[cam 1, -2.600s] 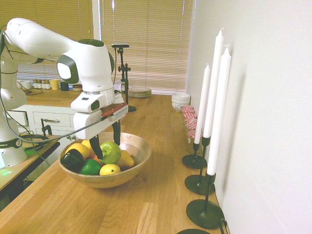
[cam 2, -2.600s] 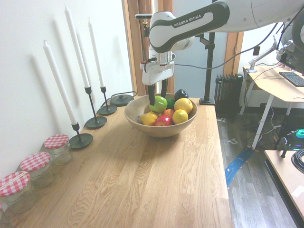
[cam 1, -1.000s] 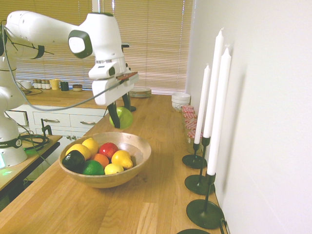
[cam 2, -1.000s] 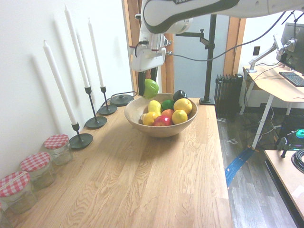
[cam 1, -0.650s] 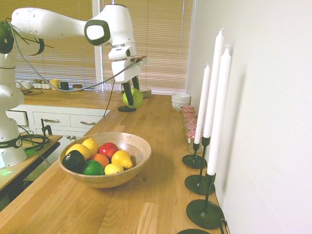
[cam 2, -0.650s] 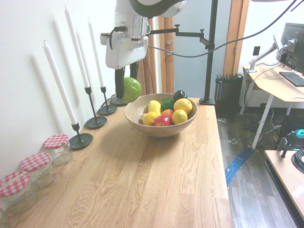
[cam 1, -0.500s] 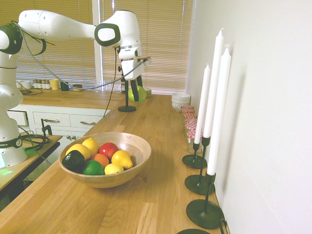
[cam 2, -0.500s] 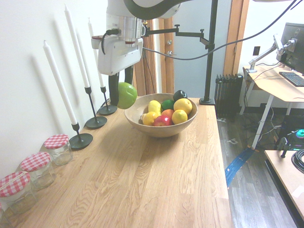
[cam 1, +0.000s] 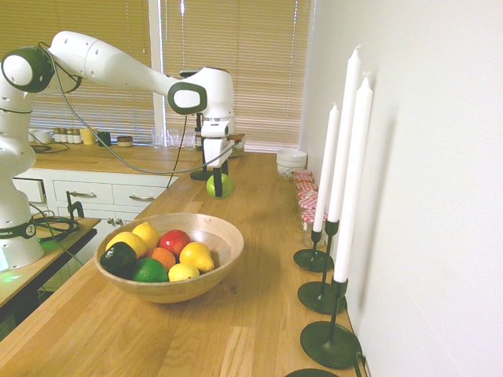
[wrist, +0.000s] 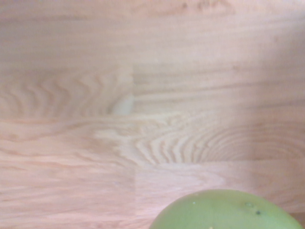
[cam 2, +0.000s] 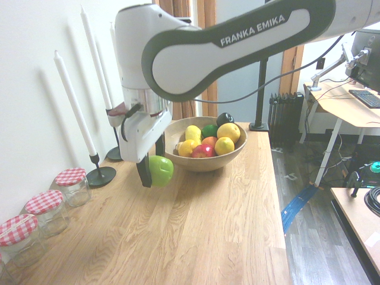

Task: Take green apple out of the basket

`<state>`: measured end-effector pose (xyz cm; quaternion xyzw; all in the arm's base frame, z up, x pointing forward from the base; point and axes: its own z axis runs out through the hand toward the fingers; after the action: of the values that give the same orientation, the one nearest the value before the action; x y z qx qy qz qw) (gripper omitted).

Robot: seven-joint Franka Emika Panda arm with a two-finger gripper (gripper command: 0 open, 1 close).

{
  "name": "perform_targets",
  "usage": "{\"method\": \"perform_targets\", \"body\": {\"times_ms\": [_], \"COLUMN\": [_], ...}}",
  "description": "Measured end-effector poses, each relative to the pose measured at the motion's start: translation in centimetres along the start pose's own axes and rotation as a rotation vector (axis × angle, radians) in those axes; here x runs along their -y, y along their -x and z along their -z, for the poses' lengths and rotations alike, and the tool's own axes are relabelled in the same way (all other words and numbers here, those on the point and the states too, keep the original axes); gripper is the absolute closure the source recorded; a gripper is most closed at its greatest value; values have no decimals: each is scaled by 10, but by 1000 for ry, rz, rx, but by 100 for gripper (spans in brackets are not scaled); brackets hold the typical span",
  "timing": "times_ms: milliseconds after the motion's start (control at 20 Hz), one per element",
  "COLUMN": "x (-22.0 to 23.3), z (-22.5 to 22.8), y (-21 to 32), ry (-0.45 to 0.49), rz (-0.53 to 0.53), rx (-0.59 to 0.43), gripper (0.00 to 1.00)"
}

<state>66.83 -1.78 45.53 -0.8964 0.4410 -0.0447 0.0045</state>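
Glossy light-green round apple (cam 2: 160,170): clenched in black two-finger claw (cam 2: 152,172), low over wooden table (cam 2: 196,225), outside wide tan wooden bowl-basket (cam 2: 205,160), toward wall-side table edge.

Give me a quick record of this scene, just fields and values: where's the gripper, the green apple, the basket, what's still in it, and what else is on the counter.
gripper: shut on the green apple, low over the counter
green apple: outside the basket, above the wood; not touching it
basket: on the wooden counter, apart from the apple
basket contents: yellow, red, orange, green and one dark fruit
wall side: white candles in black holders, red-lidded jars
task state: apple is out, not released
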Motion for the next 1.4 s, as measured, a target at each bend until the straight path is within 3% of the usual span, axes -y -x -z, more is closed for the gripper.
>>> {"method": "perform_targets", "body": {"times_ms": [450,1200,1250,1400], "x": [-12,-21,-21,-21], "z": [-72,-94,-95,-96], "y": [-15,-19,-19,-19], "ry": [55,75,76,77], "rz": [-28,-42,-42,-42], "rx": [32,46,47,47], "gripper": [100,100,0,0]}}
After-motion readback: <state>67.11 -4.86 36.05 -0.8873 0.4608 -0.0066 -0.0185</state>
